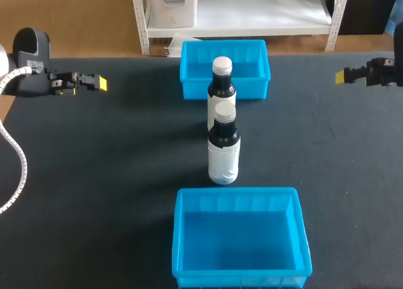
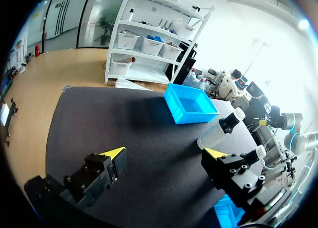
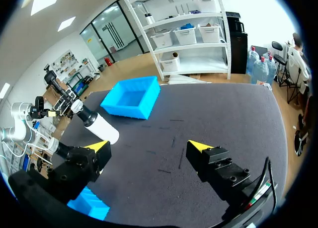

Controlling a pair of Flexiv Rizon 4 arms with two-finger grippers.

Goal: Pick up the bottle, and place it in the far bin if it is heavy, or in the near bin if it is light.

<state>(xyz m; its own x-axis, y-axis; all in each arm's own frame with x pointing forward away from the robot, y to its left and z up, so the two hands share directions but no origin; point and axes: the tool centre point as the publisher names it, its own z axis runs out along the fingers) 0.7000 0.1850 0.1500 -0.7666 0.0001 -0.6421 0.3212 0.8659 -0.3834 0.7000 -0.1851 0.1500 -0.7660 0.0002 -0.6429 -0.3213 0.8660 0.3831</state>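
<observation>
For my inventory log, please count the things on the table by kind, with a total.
Dark bottles with white caps and white labels: 2, the far bottle and the near bottle.
Blue rectangular plastic bins: 2, the far bin and the near bin.
Total: 4.

My desk (image 1: pixel 94 175) has a dark, matte top, and four things stand on it in a line down the middle. A blue far bin (image 1: pixel 252 89) sits by the far edge and a blue near bin (image 1: pixel 179 238) by my edge. Between them two dark bottles with white labels and pale caps stand upright: the far bottle (image 1: pixel 221 81) just before the far bin, and the near bottle (image 1: pixel 223 150) close to it, apart from the near bin.
</observation>
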